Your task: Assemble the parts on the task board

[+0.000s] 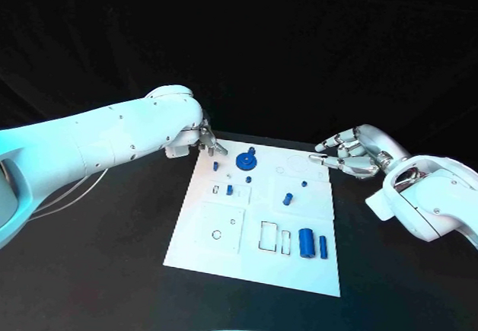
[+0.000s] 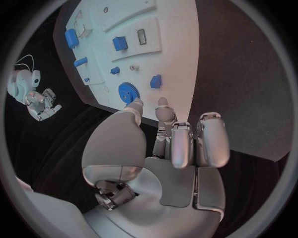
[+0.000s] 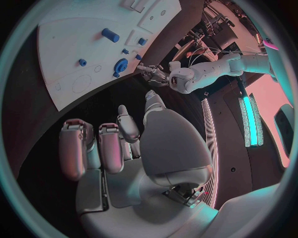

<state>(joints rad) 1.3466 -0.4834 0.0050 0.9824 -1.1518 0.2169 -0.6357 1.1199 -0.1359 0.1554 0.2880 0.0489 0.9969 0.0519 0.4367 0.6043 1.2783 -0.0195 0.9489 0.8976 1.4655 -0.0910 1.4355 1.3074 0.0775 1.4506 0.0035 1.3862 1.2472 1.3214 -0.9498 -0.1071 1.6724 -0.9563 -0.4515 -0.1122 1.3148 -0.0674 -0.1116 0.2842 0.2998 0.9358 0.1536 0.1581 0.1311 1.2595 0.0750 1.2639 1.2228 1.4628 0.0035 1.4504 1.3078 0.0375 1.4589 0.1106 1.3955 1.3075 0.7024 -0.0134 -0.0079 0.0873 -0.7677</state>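
The white task board [image 1: 257,252] lies in the middle of the black table. A blue gear [image 1: 247,162] sits near its far left corner, with several small blue parts [image 1: 288,199] around the board's middle. A blue cylinder [image 1: 306,243] and a blue bar [image 1: 322,246] lie near the front right. My left hand [image 1: 206,140] hovers at the far left corner, fingers apart and holding nothing; its fingertips [image 2: 163,102] are close to the gear [image 2: 128,92]. My right hand [image 1: 344,157] hangs at the far right corner, holding nothing [image 3: 124,144].
Black table surface [image 1: 406,299] surrounds the board on all sides. In the left wrist view the right hand [image 2: 40,101] hangs beyond the board [image 2: 174,44]. The right wrist view has the left hand [image 3: 152,73] past the gear [image 3: 119,65].
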